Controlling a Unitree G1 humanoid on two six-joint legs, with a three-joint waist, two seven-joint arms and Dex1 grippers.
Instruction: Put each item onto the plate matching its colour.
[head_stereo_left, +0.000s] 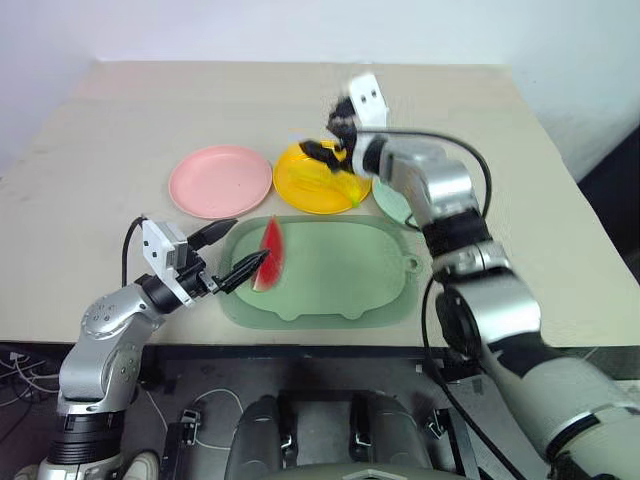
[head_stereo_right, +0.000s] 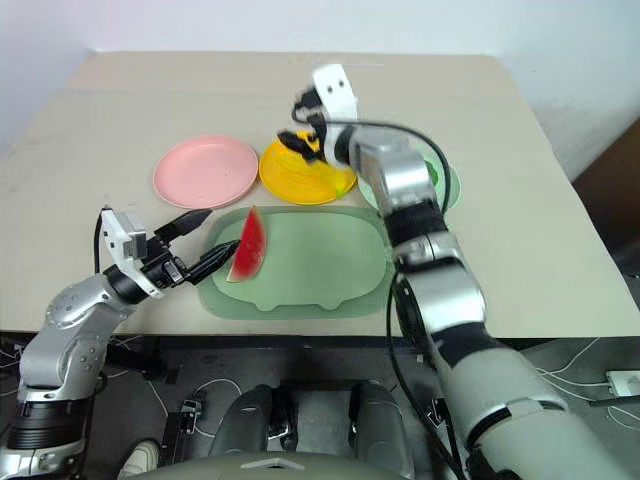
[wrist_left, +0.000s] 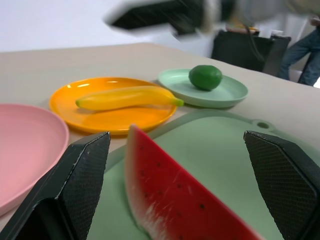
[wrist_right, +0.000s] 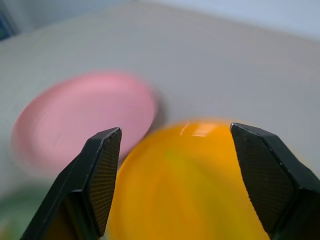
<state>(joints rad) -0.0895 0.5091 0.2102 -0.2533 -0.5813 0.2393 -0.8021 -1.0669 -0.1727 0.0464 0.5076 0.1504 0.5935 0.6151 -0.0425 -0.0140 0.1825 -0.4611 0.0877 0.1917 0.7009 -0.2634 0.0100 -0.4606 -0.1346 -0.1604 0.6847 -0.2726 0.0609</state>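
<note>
The watermelon wedge (head_stereo_left: 270, 256) stood on the pale green tray (head_stereo_left: 350, 290), with the pink plate (head_stereo_left: 220, 181) just beyond the tray's far left corner. The left gripper (head_stereo_left: 222, 256) straddled the wedge, spread wide and holding nothing; closing squarely across the flat red faces would have gripped best. The right gripper (wrist_right: 175, 175) hung parted and empty above the yellow plate (wrist_left: 115, 117), where the banana (wrist_left: 127, 96) lay. The green fruit (wrist_left: 205, 77) sat on the mint plate (wrist_left: 235, 92), which the right arm partly hid in the head views

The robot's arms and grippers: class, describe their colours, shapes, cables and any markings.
Both arms are silver-grey metal with rounded segments and black joints. A black cable loops along each. Each wrist carries a white boxy block. The left gripper and right gripper each have two black, tapered fingers with finely textured inner faces. No markings can be made out.
</note>
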